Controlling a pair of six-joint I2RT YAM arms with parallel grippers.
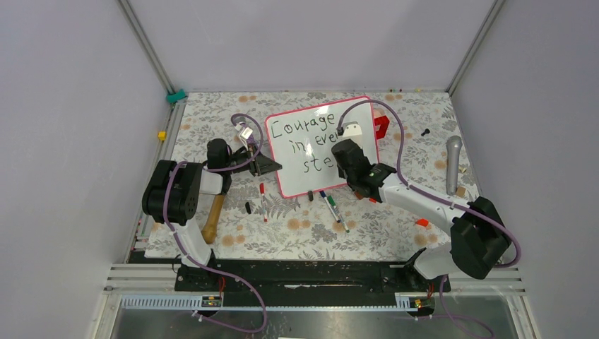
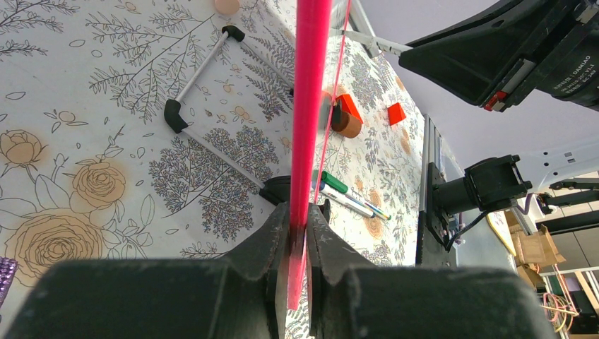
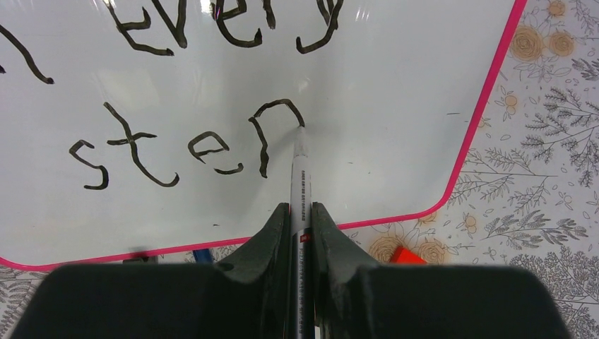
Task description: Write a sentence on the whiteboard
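The whiteboard [image 1: 291, 178], white with a pink-red frame, lies tilted on the floral table. The sentence [image 1: 304, 127] on it reads "Courage in every", then "ste" [image 3: 134, 152] and a partly formed "p". My left gripper [image 1: 272, 164] is shut on the board's left edge; in the left wrist view the pink frame [image 2: 311, 106] runs up from between the jaws of the left gripper [image 2: 298, 236]. My right gripper [image 3: 300, 212] is shut on a grey marker [image 3: 300, 176]. The marker's tip touches the end of the "p" arc. From above, the right gripper [image 1: 345, 164] covers the board's lower right.
Loose markers [image 1: 332, 208] and a red-capped pen [image 1: 263, 201] lie just below the board. A wooden-handled tool [image 1: 212, 215] lies near the left arm. A red block [image 1: 381, 126] sits at the board's right edge, a microphone [image 1: 453, 162] farther right, and a small orange block [image 1: 422, 222] near the right arm.
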